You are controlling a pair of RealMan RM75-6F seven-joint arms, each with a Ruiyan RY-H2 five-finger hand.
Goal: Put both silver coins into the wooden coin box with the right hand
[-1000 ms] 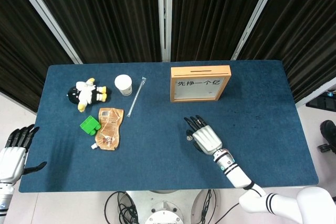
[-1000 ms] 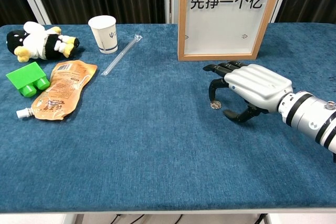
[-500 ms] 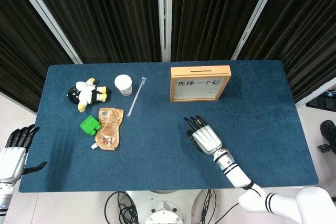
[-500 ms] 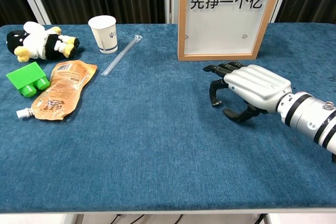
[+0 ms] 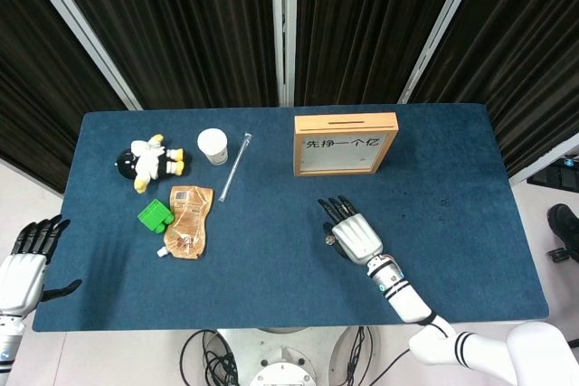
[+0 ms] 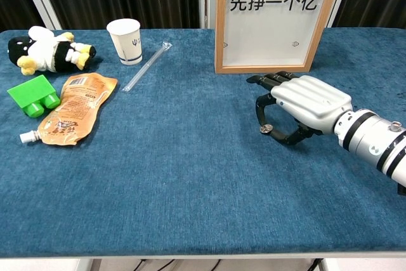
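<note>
The wooden coin box (image 5: 346, 144) (image 6: 279, 17) stands upright at the back middle of the blue table (image 5: 452, 196), a slot in its top edge. My right hand (image 5: 355, 237) (image 6: 303, 103) is low over the cloth in front of the box. It pinches one small silver coin (image 5: 330, 240) (image 6: 265, 129) between a fingertip and the thumb, while the other fingers reach toward the box. I cannot find a second coin in either view. My left hand (image 5: 23, 264) hangs open off the table's front left corner, holding nothing.
On the left side lie a plush penguin (image 5: 152, 160) (image 6: 47, 50), a paper cup (image 5: 213, 145) (image 6: 125, 40), a clear straw (image 5: 234, 166) (image 6: 147, 66), a green block (image 5: 155, 216) (image 6: 33, 94) and an orange pouch (image 5: 187, 221) (image 6: 71, 107).
A second ago the coin lay on the cloth under my right fingertip. The thumb and finger have since closed in and now pinch it. The left hand has not moved.
</note>
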